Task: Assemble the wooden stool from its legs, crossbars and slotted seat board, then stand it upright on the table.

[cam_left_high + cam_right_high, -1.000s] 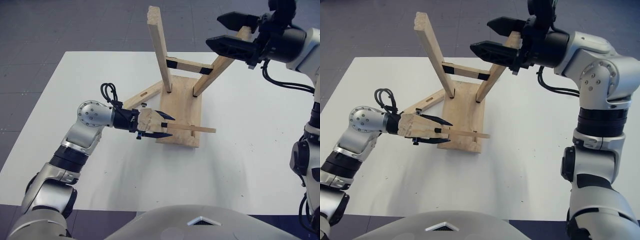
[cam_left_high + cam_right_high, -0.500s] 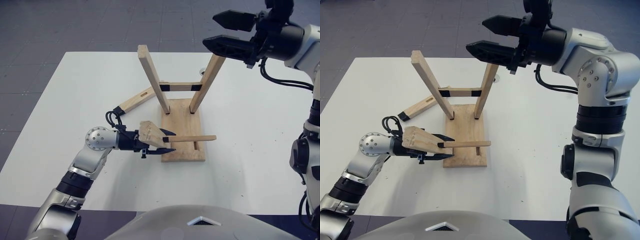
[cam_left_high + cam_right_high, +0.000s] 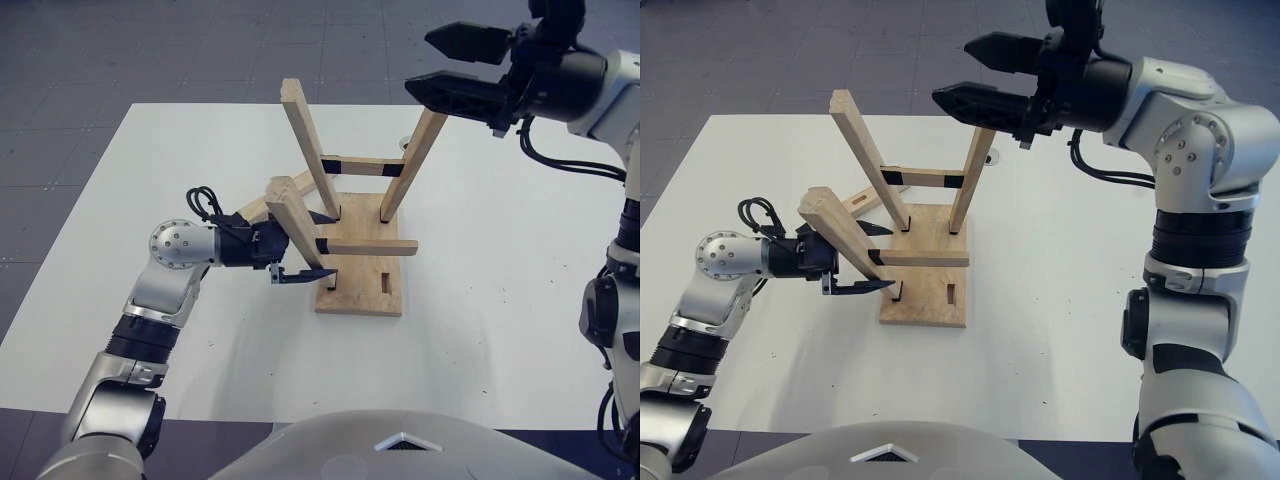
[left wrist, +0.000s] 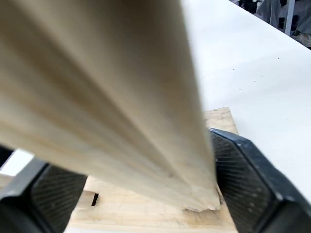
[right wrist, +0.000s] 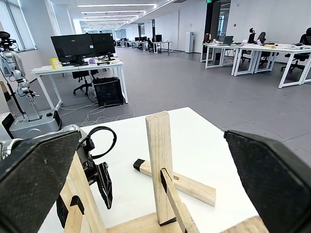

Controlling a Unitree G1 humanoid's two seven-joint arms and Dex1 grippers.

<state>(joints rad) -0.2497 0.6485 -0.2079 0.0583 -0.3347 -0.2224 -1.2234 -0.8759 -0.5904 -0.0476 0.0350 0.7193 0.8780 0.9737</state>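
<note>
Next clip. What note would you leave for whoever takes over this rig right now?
Left claw: opening around the third leg, tilted with the front crossbar attached. The leg's foot is at the near-left corner of the seat board; I cannot tell if it is seated.
Right claw: open at the top of the right leg; contact unclear.
Done: left leg and right leg stand in the board, joined by the rear crossbar.
Left: seat the third leg, fit the loose leg lying on the table, then stand the stool upright.
</note>
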